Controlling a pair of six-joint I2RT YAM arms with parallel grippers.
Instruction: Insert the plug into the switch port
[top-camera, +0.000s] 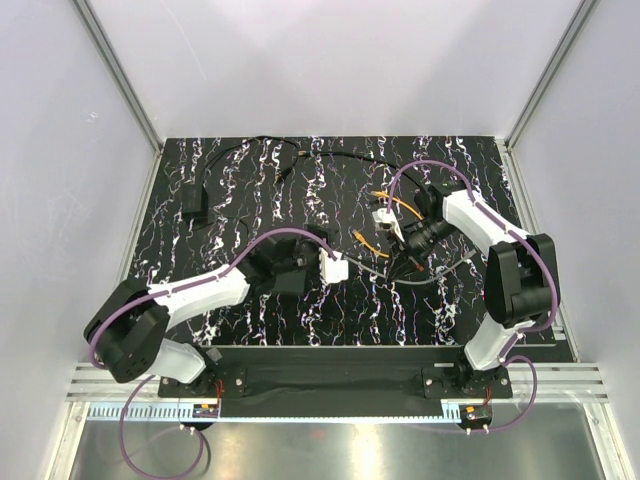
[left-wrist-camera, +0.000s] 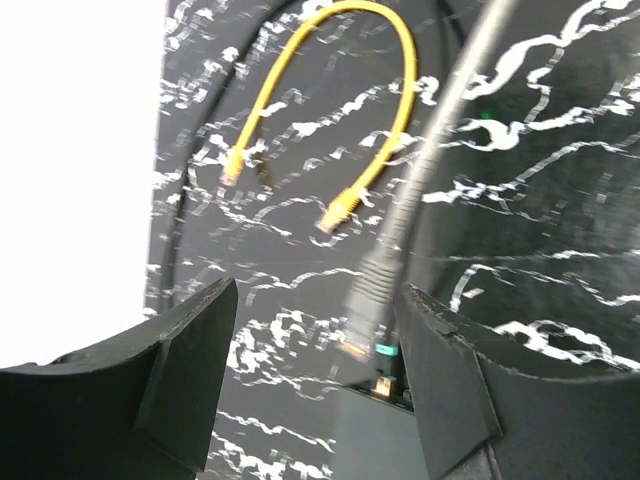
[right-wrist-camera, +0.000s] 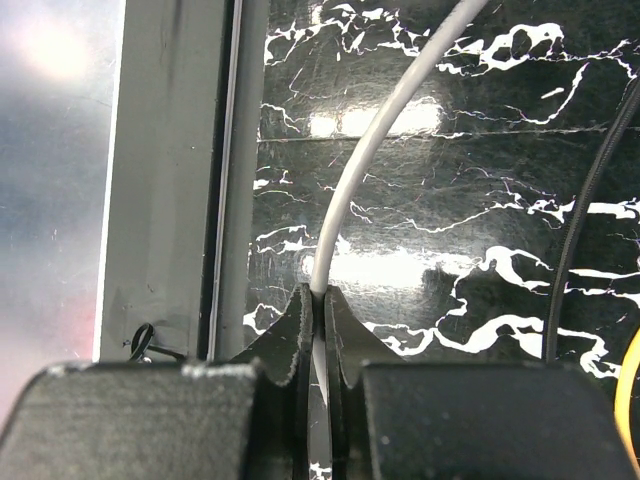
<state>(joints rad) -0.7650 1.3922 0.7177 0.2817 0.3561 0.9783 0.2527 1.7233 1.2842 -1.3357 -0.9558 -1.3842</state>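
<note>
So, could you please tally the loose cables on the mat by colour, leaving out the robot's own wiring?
yellow cable: 1
grey cable: 1
black cable: 1
Total: 3

plug (left-wrist-camera: 372, 290) blurred, switch port (left-wrist-camera: 385, 383) indistinct; grey cable (right-wrist-camera: 350, 190) — cropped above

Yellow patch cable (left-wrist-camera: 408, 100) — black marbled mat (top-camera: 250, 180)

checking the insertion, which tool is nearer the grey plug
Left: the left tool stands open with the grey plug between its fingers; the right tool pinches a grey cable farther off.
</note>
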